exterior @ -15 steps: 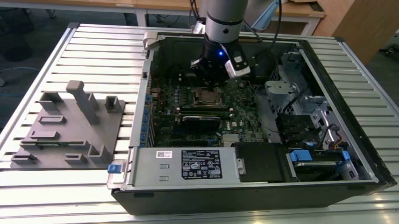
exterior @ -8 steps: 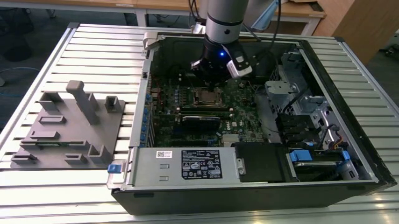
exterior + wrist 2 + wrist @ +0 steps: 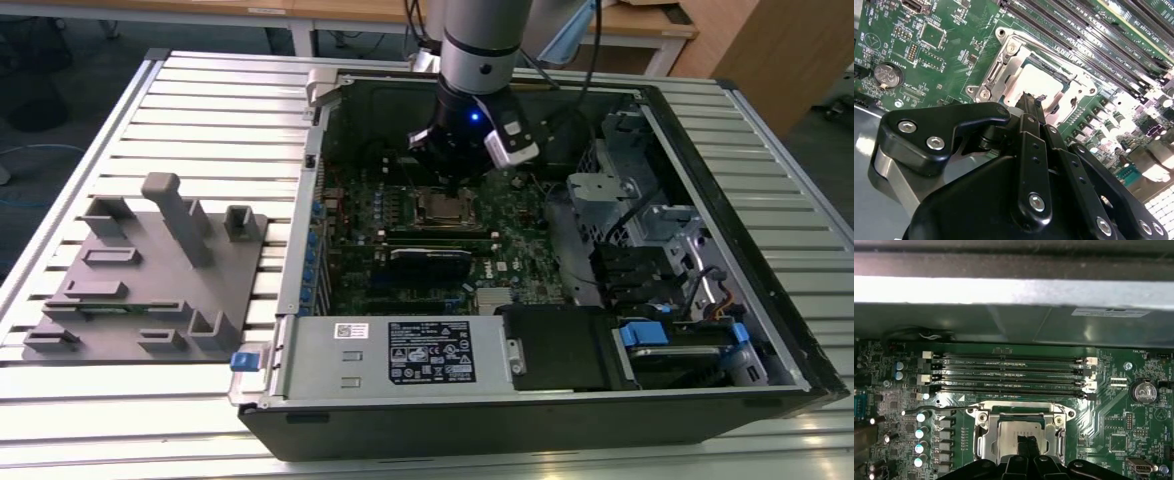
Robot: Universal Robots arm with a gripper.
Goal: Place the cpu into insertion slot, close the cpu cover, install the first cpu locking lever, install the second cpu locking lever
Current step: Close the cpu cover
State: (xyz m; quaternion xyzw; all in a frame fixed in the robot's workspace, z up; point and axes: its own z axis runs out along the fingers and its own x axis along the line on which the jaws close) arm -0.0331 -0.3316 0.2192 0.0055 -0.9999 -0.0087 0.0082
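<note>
Exterior view: the hand (image 3: 450, 176) was down inside the open computer case (image 3: 534, 425), straight over the insertion slot (image 3: 441, 208) on the motherboard (image 3: 350, 272). A grey fixture (image 3: 147, 270) sat well apart on the counter (image 3: 94, 410), toward the exterior view's left.

Second wrist view: the fingers (image 3: 1031, 150) looked pressed together, with nothing visible between them. The tips ended over the near edge of the cpu (image 3: 1043, 82). It sat flat in the slot with the cpu cover (image 3: 1002, 67) framing it, apparently down. Contact or a small gap: couldn't tell.

First wrist view: same relation, tips centred on the cpu's near edge. The memory slots (image 3: 1009, 372) lay beyond the socket, running crosswise to the hand's line of reach. Judgement: the target was directly under the tips, with no sideways offset worth noting.
</note>
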